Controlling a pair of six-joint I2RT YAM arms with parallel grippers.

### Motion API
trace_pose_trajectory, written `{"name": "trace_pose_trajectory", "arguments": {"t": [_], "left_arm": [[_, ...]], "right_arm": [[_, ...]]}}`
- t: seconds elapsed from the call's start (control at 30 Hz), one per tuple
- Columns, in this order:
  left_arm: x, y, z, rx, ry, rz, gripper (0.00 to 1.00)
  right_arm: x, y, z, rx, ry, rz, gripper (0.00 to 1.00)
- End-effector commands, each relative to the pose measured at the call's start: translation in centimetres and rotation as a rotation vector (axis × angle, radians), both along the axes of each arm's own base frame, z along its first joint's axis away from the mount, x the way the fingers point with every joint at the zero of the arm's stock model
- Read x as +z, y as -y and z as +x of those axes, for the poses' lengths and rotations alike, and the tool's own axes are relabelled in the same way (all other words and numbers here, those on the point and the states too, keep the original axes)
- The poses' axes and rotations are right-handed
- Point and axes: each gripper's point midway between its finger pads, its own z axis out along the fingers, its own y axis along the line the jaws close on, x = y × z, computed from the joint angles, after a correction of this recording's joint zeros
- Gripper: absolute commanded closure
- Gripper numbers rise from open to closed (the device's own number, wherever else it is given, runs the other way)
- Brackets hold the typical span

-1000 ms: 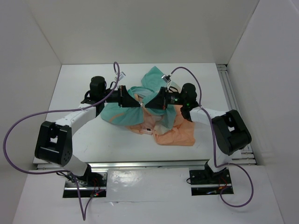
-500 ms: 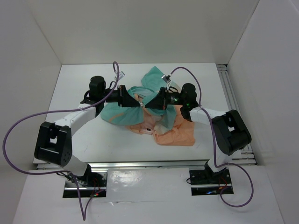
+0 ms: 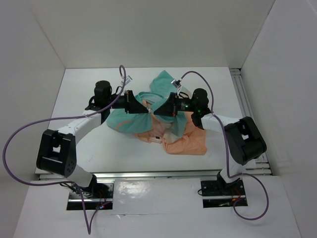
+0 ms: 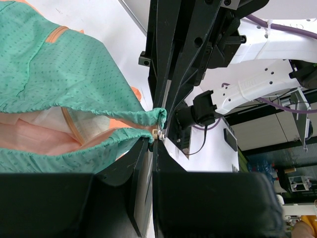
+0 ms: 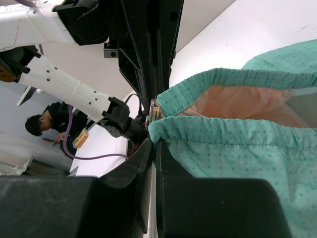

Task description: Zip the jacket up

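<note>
The jacket [image 3: 190, 141] lies crumpled mid-table, teal at the back and left, peach at the front right, with a small white tag [image 3: 156, 138] at its front. My left gripper [image 3: 146, 112] and right gripper [image 3: 156, 113] meet tip to tip over its middle. In the left wrist view the left gripper [image 4: 152, 141] is shut on the teal hem corner [image 4: 141, 130] beside a small metal zipper piece [image 4: 159, 133]. In the right wrist view the right gripper [image 5: 153, 141] is shut on the other gathered teal hem [image 5: 233, 148], with the metal piece [image 5: 152, 111] just beyond.
White walls enclose the table [image 3: 89, 148] on the left, back and right. A metal rail [image 3: 247, 99] runs along the right edge. Purple cables [image 3: 29, 129] loop from both arms. The right arm's body [image 3: 245, 139] stands at the front right.
</note>
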Motion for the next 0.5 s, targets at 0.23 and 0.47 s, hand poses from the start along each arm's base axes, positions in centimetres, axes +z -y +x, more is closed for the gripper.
{"name": "trace_pose_trajectory", "arguments": {"t": [0.23, 0.47], "left_arm": [[2.58, -0.15, -0.30, -0.018, 0.109, -0.022, 1.00], [2.46, -0.17, -0.32, -0.019, 0.109, -0.019, 1.00]], "right_arm": [[1.97, -0.08, 0.57, 0.003, 0.071, 0.020, 1.00], [1.98, -0.17, 0.76, 0.004, 0.062, 0.021, 1.00]]}}
